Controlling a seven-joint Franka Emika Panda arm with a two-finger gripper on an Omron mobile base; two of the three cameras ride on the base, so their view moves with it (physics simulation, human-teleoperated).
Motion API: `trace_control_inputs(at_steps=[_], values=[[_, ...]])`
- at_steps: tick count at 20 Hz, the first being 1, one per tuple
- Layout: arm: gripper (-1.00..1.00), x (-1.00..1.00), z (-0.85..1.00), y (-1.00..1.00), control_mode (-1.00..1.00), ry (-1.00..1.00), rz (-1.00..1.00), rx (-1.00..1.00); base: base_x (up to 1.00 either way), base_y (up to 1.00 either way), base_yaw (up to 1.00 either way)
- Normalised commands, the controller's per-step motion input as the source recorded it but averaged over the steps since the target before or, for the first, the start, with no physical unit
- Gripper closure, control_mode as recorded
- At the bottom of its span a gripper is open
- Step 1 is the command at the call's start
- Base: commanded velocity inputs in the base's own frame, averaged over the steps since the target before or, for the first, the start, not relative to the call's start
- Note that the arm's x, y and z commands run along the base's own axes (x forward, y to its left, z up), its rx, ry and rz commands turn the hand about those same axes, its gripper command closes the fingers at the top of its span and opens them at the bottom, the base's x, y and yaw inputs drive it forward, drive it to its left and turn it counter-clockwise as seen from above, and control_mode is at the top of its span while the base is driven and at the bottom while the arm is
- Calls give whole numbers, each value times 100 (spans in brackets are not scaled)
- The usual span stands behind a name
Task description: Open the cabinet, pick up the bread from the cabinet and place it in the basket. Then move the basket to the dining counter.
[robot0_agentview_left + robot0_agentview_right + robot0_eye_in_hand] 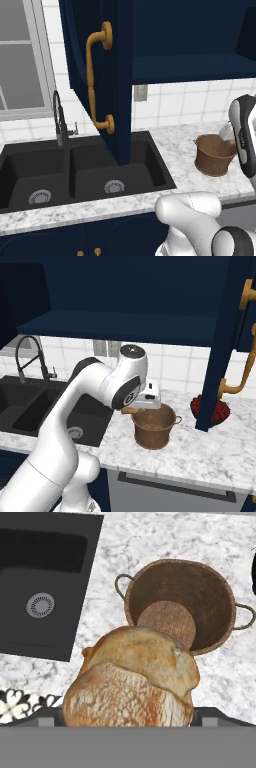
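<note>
Carrying stage of the bread-to-basket step. The cabinet (100, 75) stands open, its 2 doors swung outward, each with a curved brass handle (97, 82). The gripper (131, 410) hangs above the near rim of the basket (153, 429), which rests upright on the marbled counter (200, 456) to the right of the black double sink (75, 172) and left of a dark bowl of red fruit (211, 408).

In the hand view the bread (135, 679), a crusty golden-brown bun, lies close against the camera, sitting where the finger tips would rise and overlapping the near edge of the basket's rim. The jaws stand wide, with the bun between them; the finger tips themselves are hidden behind it, so firm contact cannot be confirmed by sight.

The basket's woven floor (167, 622) is bare. Judged next move: carry the bun further over the centre of the opening, lower it, then release, before the basket itself is gripped for transfer to the dining counter.
</note>
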Motion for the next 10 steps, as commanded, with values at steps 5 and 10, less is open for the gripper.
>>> trace_control_inputs(at_steps=[5, 10], values=[[100, 17, -59, -5, -100, 7, -5, 9, 0, 0, 0], [100, 40, -28, -5, -100, 6, -11, 0, 0, 0, 0]])
